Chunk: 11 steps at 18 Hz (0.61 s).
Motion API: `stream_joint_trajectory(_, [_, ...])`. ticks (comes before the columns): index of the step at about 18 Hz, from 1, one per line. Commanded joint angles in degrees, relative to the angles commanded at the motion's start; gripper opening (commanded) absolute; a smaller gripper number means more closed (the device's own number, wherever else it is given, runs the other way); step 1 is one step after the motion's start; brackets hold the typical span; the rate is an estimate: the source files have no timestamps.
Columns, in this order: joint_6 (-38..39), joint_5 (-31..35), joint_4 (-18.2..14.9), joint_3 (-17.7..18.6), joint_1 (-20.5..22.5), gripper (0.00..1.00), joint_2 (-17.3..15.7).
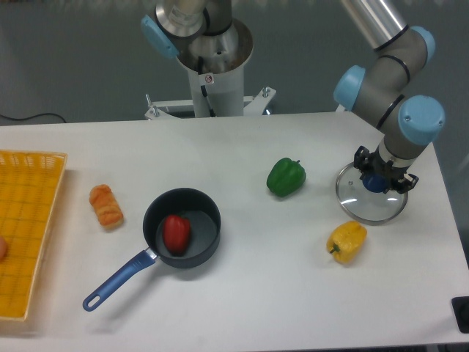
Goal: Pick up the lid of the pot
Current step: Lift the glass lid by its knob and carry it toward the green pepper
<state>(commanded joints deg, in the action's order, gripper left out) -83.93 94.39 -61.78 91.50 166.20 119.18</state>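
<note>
Bright, even light covers the white table (264, 301), with soft, faint shadows by the pan (208, 233).

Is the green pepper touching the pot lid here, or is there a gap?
Apart. The camera view shows a strip of white tabletop between the green pepper and the rim of the pot lid.
</note>
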Motion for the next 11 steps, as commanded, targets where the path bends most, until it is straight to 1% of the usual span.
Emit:
stream_joint_trajectory(2, [0.0, 0.0, -2.01, -0.7, 0.09, 0.56, -0.7])
stream_joint_trajectory(7, [0.0, 0.0, -9.04, -2.81, -0.09, 0.56, -3.42])
stream_joint_trajectory(11, [0.0, -0.17, -11.95, -2.9, -0.09, 0.56, -5.71])
